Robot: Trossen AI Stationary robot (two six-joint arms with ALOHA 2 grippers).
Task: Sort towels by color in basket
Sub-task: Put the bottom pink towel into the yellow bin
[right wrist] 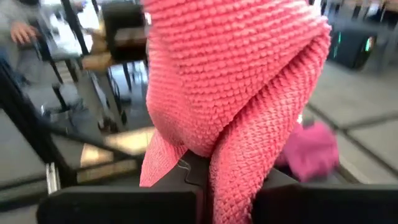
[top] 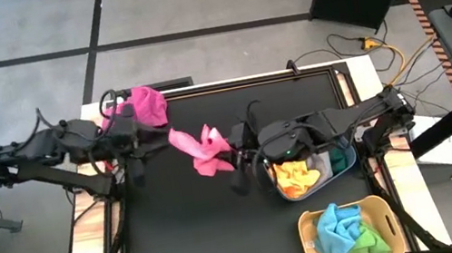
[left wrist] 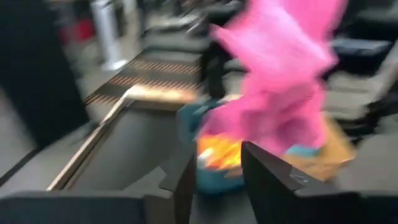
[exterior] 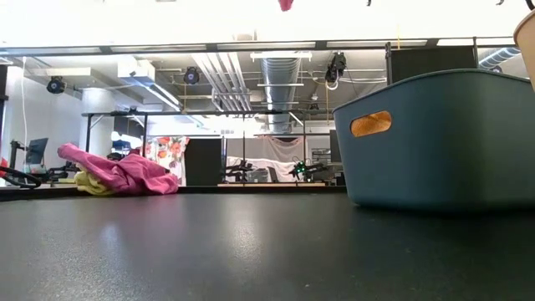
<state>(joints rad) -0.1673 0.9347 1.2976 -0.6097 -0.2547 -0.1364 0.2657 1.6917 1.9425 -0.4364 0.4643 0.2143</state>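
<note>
My right gripper [top: 230, 151] is shut on a pink towel [top: 200, 145] over the middle of the table; in the right wrist view the towel [right wrist: 236, 81] fills the picture above the gripper [right wrist: 205, 180]. My left gripper [top: 139, 146] is open and empty at the far left, beside a magenta towel pile [top: 145, 105]. In the left wrist view my left gripper [left wrist: 214, 180] faces the pink towel [left wrist: 280, 81]. In the low view the magenta pile [exterior: 125, 171] lies on the table over a yellow cloth [exterior: 90, 182]. My right gripper pinches a bunched fold of the pink towel [right wrist: 214, 165] between its two fingers, coming about level from the table's right side. The towel is lifted clear of the table and spreads out slack past the fingertips; only its lowest tip [exterior: 286, 4] shows in the low view.
A dark teal basket [top: 346, 157] under my right arm holds an orange-yellow towel [top: 294, 177] and darker cloths. A tan basket [top: 308, 223] at the near right holds light blue [top: 335, 228] and lime [top: 369, 240] towels. Bare black table lies at the near left.
</note>
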